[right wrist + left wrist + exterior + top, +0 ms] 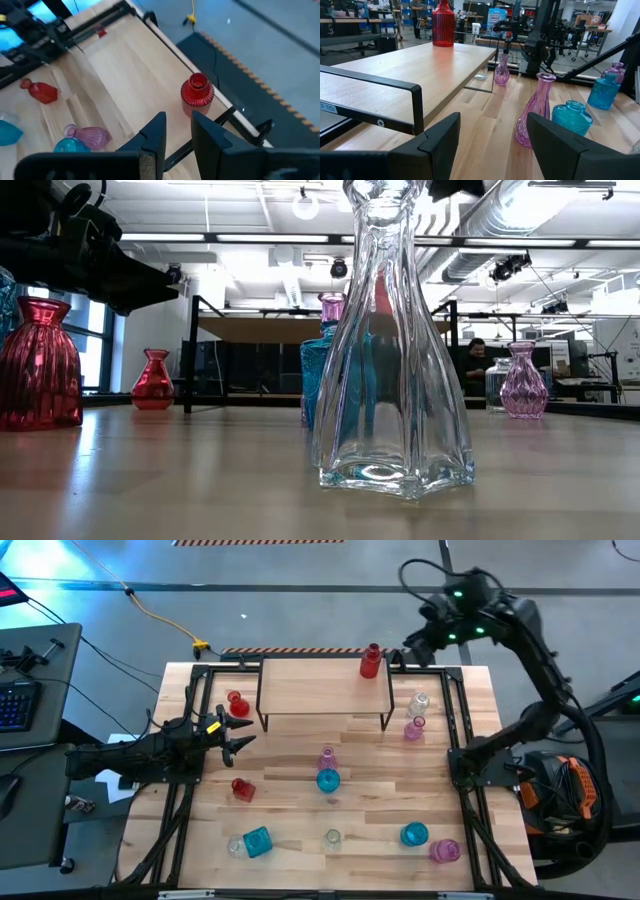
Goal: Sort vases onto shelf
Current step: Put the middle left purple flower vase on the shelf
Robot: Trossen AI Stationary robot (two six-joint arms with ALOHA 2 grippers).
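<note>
On shelf (410, 65) frame: "F 15".

Left arm lies low, stretched out from 9 o'clock toward the middle, its left pincer (243, 733) spread wide with nothing between the fingers (437, 140). Right arm arches up high at about 1 o'clock, right pincer (177, 131) nearly closed, empty, tilted downward.

We see the shelf (325, 688) top bare except for a red vase (371, 662) at its upper right corner, while at frame centre a pink vase (327, 759) and teal vase (328, 780) stand touching, blocking the open table (290, 800) ahead of the spread-fingered left gripper (240, 733).
</note>
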